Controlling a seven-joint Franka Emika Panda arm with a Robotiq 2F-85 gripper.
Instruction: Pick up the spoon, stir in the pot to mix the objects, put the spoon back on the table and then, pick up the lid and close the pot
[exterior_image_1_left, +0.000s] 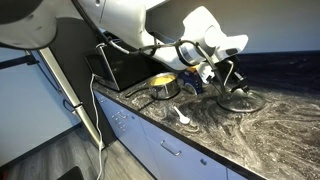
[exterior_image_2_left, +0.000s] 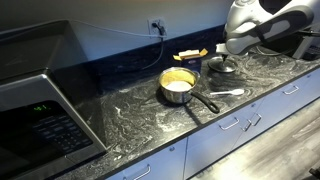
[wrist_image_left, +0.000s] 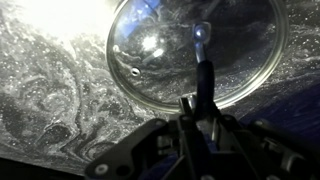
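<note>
While the gripper (wrist_image_left: 196, 117) pinches its jaws narrowly on the centre knob (wrist_image_left: 203, 34) of the lid (wrist_image_left: 150, 60), lying flat on the table (wrist_image_left: 60, 110) directly beneath it, the open pot (exterior_image_2_left: 178, 85) stands apart to one side.

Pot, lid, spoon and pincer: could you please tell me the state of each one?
pot: uncovered, yellow pieces inside.
lid: off the pot, flat on the table.
spoon: lying on the table, not held.
pincer: closed on the lid's knob, it seems.
</note>
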